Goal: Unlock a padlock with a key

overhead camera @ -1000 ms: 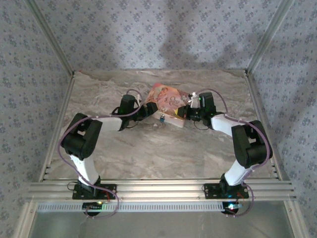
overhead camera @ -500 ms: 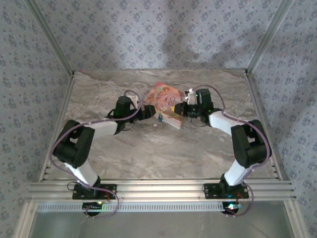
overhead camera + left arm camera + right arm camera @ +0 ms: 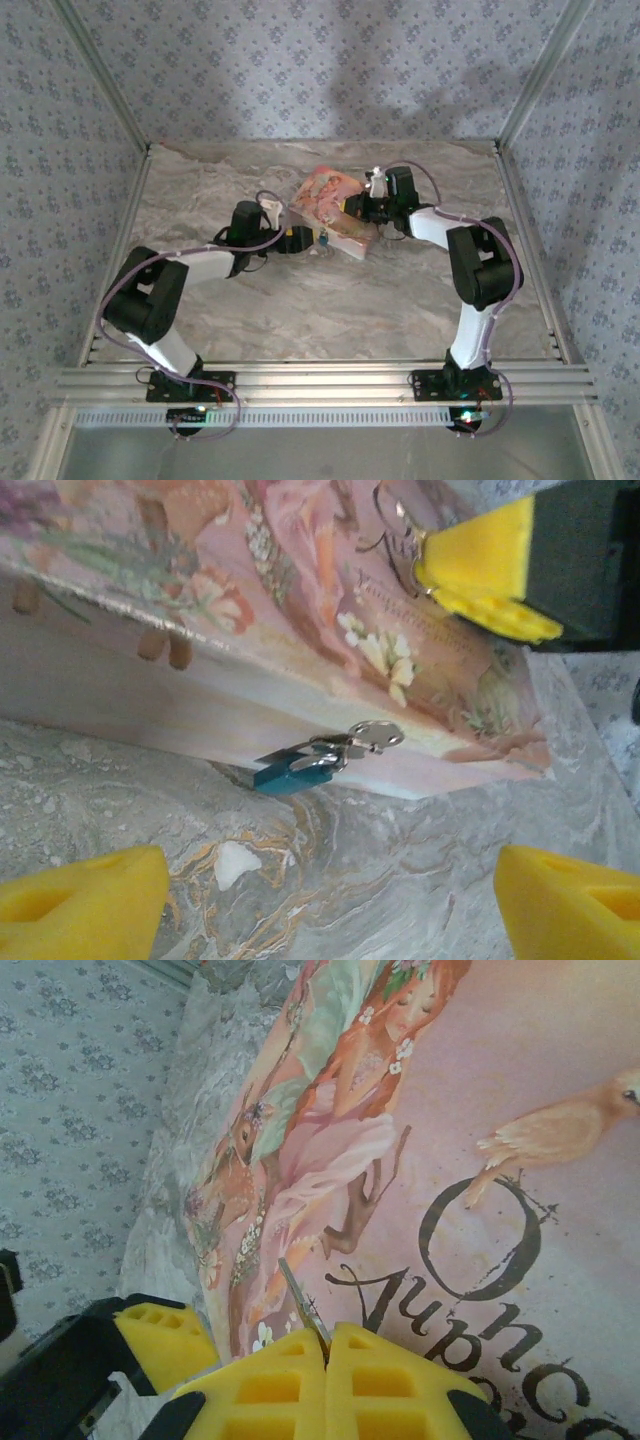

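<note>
A small teal-blue padlock (image 3: 290,775) with silver metal parts and a ring hangs from the clasp on the front of the pink illustrated box (image 3: 300,630). From above, the padlock (image 3: 325,239) is a blue speck there. My left gripper (image 3: 330,910) is open, low over the table, a short way before the padlock, touching nothing. My right gripper (image 3: 328,1345) hovers over the box lid (image 3: 480,1110), shut on the key (image 3: 300,1300). Only its thin metal blade sticks out; its head is hidden between the pads.
The box (image 3: 325,195) lies at mid-table towards the back, between my left gripper (image 3: 300,238) and right gripper (image 3: 352,207). A right finger (image 3: 480,570) shows above the box. Patterned walls and metal posts enclose the table.
The left arm has moved a little, bringing its open gripper closer to the box's front edge. The right gripper has moved left and back over the box, still shut.
</note>
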Motion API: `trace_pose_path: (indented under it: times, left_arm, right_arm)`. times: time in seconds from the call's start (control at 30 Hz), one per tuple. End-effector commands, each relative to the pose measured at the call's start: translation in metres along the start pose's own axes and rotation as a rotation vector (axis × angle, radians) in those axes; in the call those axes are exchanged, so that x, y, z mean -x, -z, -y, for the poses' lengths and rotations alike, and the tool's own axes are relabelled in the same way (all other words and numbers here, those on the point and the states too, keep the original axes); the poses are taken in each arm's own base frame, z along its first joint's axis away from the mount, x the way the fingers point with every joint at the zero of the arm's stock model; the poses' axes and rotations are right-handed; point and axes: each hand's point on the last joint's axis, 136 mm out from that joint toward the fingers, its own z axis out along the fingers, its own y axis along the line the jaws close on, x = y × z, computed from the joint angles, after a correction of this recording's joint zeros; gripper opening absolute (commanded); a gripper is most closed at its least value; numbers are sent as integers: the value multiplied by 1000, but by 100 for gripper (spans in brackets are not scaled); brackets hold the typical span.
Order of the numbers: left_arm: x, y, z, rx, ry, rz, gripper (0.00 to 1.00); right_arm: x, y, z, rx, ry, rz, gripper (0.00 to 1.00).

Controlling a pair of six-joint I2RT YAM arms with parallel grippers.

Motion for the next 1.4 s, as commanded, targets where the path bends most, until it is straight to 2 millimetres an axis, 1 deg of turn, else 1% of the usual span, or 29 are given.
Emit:
trace_pose_path:
  times: [0.0,0.13,0.27,0.4,0.53,0.8,0.9,1.03,1.1,1.23,1.37]
  left_arm:
    - [-6,-13,7,-38,-67,-32,84]
    - [-10,-27,6,-29,-92,-48,82]
    - [-12,-40,4,-5,-118,-48,81]
    - [-11,-49,0,18,-129,-43,79]
    - [-9,-54,-6,43,-137,-36,79]
    - [-13,-69,-2,21,-163,-76,76]
    - [-14,-73,0,9,-160,-86,72]
    - [-17,-76,5,-12,-164,-98,60]
    - [-17,-77,5,-12,-164,-101,56]
    - [-18,-78,6,-14,-157,-105,51]
    - [-18,-80,7,-18,-152,-108,49]
  right_arm:
    - [-5,-5,10,-42,-31,-30,0]
    - [-17,-4,21,-78,-46,-55,0]
    - [-21,-2,25,-94,-47,-62,0]
    - [-21,-1,24,-94,-42,-63,0]
    - [-20,0,23,-93,-32,-60,0]
    - [-23,-1,23,-94,-32,-67,0]
    - [-23,-1,23,-94,-30,-68,0]
    - [-26,-2,24,-94,-33,-72,0]
    - [-26,-2,24,-93,-33,-73,0]
    - [-25,-2,22,-90,-30,-71,0]
    - [-25,-2,22,-91,-31,-71,0]
